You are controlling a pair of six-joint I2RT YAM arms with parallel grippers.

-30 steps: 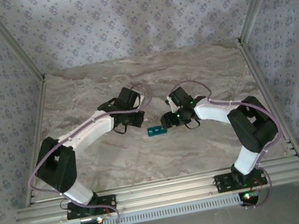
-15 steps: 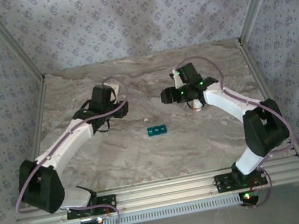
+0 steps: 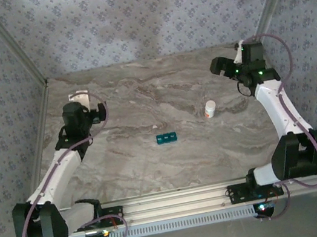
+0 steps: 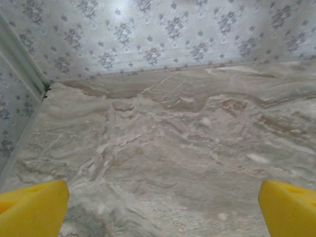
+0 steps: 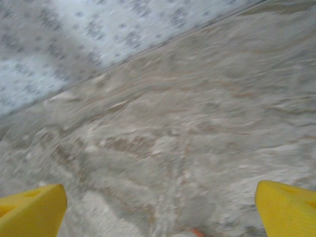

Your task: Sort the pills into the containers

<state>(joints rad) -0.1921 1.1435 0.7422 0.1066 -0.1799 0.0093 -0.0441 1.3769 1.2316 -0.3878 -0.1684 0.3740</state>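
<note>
Left gripper point(image 4: 162, 200) hangs over the table's point(image 3: 142, 97) left side, yellow fingers point(image 4: 34, 210) spread wide, nothing between them. The containers point(image 3: 166, 138) lie mid-table, well apart from both arms, with the long axis running left to right, roughly parallel to the near edge. A bottle point(image 3: 209, 109) stands upright to their right, farther back. Right gripper point(image 5: 160, 200), far right, gapes empty too.

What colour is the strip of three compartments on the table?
The containers are teal-blue; the top external view shows them best.
</note>
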